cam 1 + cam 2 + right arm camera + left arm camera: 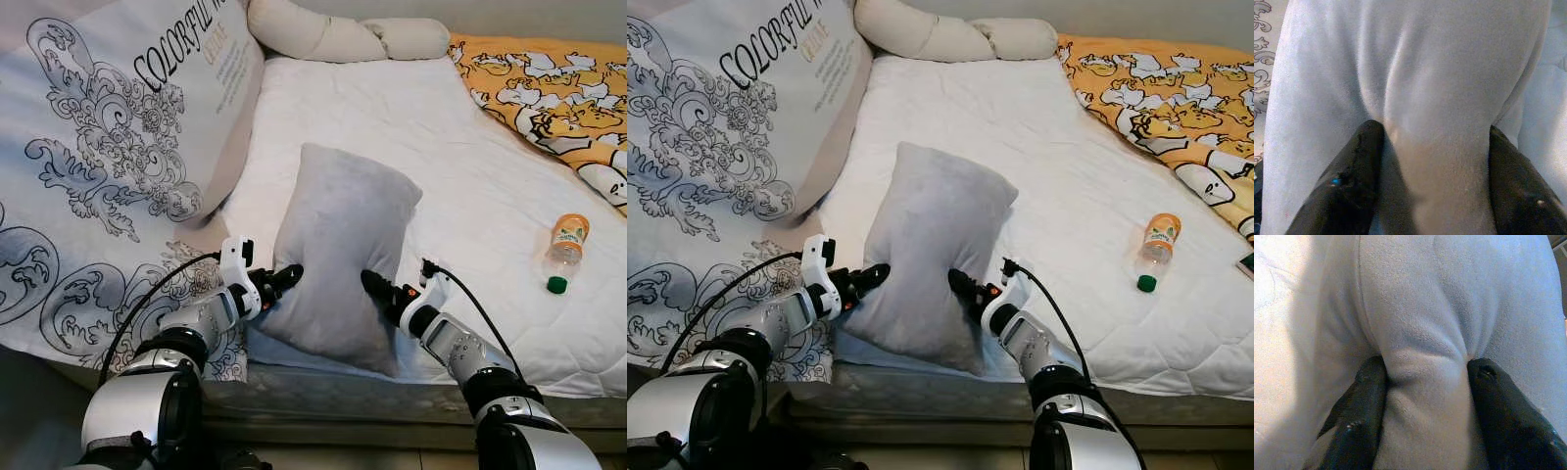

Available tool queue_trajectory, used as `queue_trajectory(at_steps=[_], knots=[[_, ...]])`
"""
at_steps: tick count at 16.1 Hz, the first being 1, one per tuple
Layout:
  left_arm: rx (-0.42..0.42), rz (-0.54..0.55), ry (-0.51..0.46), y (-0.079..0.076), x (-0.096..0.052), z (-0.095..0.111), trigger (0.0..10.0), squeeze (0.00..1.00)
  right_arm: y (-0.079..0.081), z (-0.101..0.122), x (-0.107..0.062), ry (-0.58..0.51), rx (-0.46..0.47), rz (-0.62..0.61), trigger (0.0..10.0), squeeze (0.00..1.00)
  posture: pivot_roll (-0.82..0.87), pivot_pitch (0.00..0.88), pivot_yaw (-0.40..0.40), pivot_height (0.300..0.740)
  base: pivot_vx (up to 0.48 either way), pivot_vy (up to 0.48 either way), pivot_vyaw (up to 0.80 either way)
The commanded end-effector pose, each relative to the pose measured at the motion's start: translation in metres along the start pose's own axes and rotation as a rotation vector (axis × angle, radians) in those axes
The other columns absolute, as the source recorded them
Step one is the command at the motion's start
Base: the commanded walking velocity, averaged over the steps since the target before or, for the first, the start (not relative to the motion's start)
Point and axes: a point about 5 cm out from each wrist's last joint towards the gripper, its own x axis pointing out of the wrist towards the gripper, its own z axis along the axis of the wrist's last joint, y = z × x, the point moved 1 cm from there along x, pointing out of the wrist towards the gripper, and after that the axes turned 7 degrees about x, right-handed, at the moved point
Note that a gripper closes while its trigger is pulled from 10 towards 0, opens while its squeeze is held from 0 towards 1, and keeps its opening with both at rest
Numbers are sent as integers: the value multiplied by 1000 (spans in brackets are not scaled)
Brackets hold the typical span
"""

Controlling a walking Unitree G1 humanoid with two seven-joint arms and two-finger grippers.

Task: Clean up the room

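Both grippers, left (290,275) and right (372,284), pinch folds of the grey pillow (338,255) from opposite sides. Its long axis runs up the mattress (441,147), toward the headboard pillows (343,34).

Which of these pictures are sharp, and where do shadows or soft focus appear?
Left eye view: sharp and evenly lit; the grey pillow throws a soft shadow on the mattress. Left wrist view: the pillow's nap is crisp, the black fingers slightly soft at the bottom edge. Right wrist view: softer overall, with a dark shadow between fingers and pillow.
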Motion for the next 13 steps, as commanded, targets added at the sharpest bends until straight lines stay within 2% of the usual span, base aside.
queue_trajectory(at_steps=[1,5,9,11,13], knots=[[27,-32,17,-8,6,-4,0,0,9,0,6,14,-12,30,0,0,-49,0,19,740,0,0,0],[42,-44,11,-12,8,-5,0,0,10,1,8,-3,-9,33,0,0,-44,0,27,740,0,0,0],[106,-19,17,-14,10,-11,0,0,11,3,9,-24,0,39,0,0,-41,0,37,740,0,0,0],[176,12,-49,-19,16,1,0,0,13,7,9,-57,-4,46,0,0,-34,0,45,740,0,0,0],[209,10,-91,-25,19,10,0,0,16,11,9,-85,-8,63,0,0,-32,0,54,740,0,0,0]])
